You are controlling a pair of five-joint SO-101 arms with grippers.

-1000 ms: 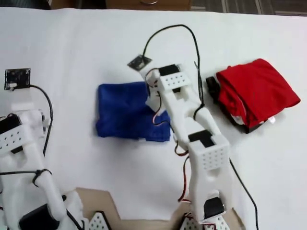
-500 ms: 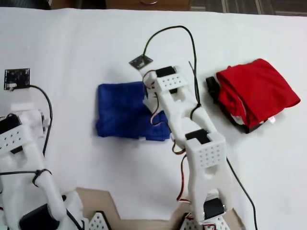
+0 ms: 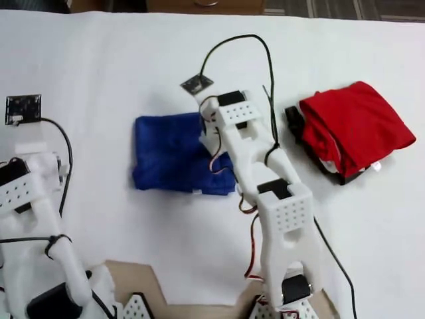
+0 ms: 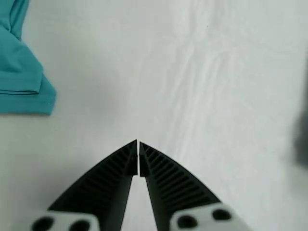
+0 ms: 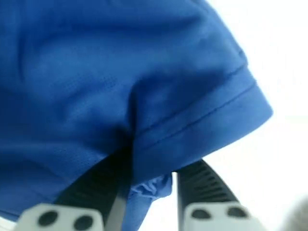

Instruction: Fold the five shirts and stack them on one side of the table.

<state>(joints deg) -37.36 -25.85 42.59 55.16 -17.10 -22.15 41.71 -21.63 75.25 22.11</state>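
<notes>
Pinching the folded, rumpled blue shirt (image 3: 169, 154): right jaws; left jaws together.

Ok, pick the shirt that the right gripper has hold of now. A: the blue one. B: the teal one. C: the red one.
A: in the right wrist view the right gripper is closed on a bunched edge of the blue shirt, while the red shirt lies apart on the table.
</notes>
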